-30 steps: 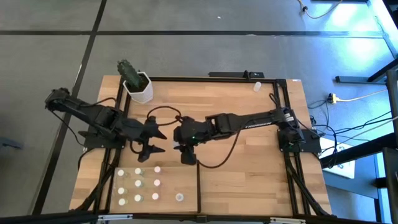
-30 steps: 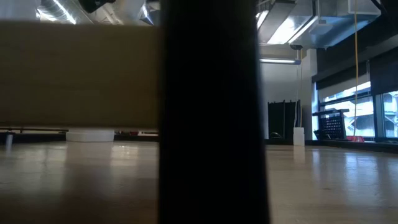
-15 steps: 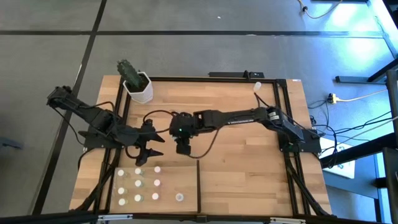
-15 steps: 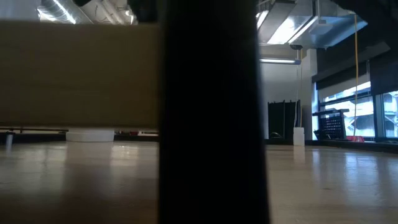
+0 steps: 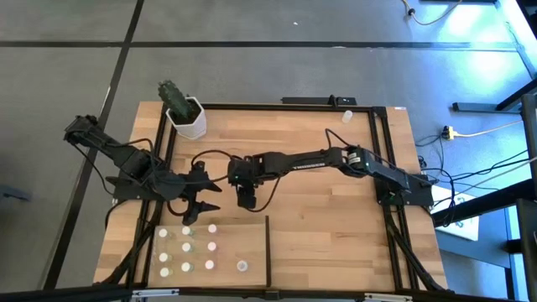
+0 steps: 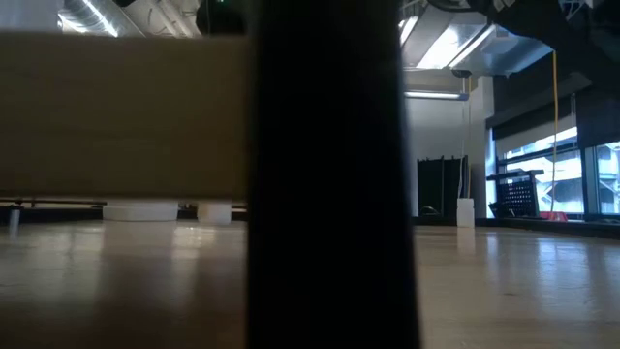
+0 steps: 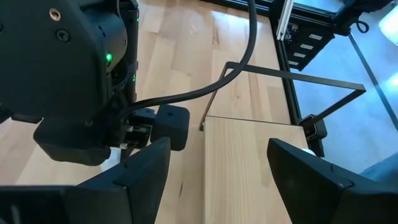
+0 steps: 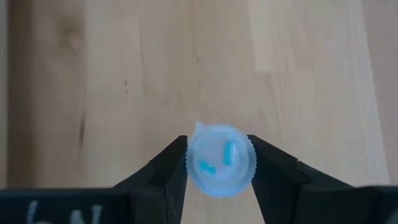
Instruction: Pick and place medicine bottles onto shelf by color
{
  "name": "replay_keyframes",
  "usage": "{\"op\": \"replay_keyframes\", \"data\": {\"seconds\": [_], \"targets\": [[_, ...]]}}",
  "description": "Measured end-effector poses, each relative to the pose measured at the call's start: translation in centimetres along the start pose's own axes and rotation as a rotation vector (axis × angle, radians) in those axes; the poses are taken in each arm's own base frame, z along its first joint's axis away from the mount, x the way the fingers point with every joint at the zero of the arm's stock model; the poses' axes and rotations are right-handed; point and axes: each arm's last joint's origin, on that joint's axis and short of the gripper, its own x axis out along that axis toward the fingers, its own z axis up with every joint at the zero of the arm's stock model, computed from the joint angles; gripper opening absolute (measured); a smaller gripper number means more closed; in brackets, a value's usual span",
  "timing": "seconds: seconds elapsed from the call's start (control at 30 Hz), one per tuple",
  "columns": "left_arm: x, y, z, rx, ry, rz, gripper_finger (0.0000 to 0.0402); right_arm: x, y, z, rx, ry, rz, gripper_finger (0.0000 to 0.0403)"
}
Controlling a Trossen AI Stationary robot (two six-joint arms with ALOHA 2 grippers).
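My right gripper [image 5: 246, 201] [image 8: 221, 163] hangs over the middle of the table, shut on a small medicine bottle [image 8: 221, 160] with a round ribbed white cap that bears blue marks. In the low view the bottle's lower end [image 6: 215, 211] shows at tabletop level. The shelf [image 5: 252, 252], a pale wood panel with a thin black divider [image 5: 268, 247], lies at the near left and carries several white-capped bottles [image 5: 186, 250] standing upright. My left gripper [image 5: 198, 210] [image 7: 217, 177] stands open just left of the right one, above the shelf's far edge, with nothing between its fingers. My right gripper pinches the bottle's ribbed cap rim [image 8: 191, 163] between its two fingers, one on each side. The fingers [image 8: 165, 171] come from above, slanting down. The bottle stands upright below them; whether its base touches the table I cannot tell.
A white hexagonal cactus pot [image 5: 186, 120] stands at the far left corner. One more small bottle [image 5: 346, 116] stands alone near the far right edge. Bare tabletop [image 5: 336, 226] lies right of the divider. A black cable [image 7: 205, 87] loops between the two grippers.
My right gripper has sunk toward the tabletop and gone a little toward the table's far side, carrying the bottle. The bottle's lower end has come into the low view beside the pot's base.
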Motion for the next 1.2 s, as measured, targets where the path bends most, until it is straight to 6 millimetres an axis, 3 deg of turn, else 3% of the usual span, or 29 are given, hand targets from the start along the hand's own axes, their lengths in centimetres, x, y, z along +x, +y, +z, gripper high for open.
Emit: {"op": "replay_keyframes", "data": {"seconds": [0.67, 0.97, 1.2], "targets": [[0.0, 0.0, 0.0, 0.001, 0.0, 0.001, 0.0263, -0.5, 0.0, 0.1, 0.024, -0.004, 0.018, 0.0224], [-0.1, 0.3, -0.2, 0.008, 0.025, 0.019, 0.0263, -6.8, -0.1, 1.1, 0.058, -0.047, 0.021, 0.0226], [2.0, 1.2, -0.9, 0.022, 0.132, 0.132, 0.0263, -11.8, 1.0, 1.2, 0.067, -0.085, 0.036, 0.0226]]}}
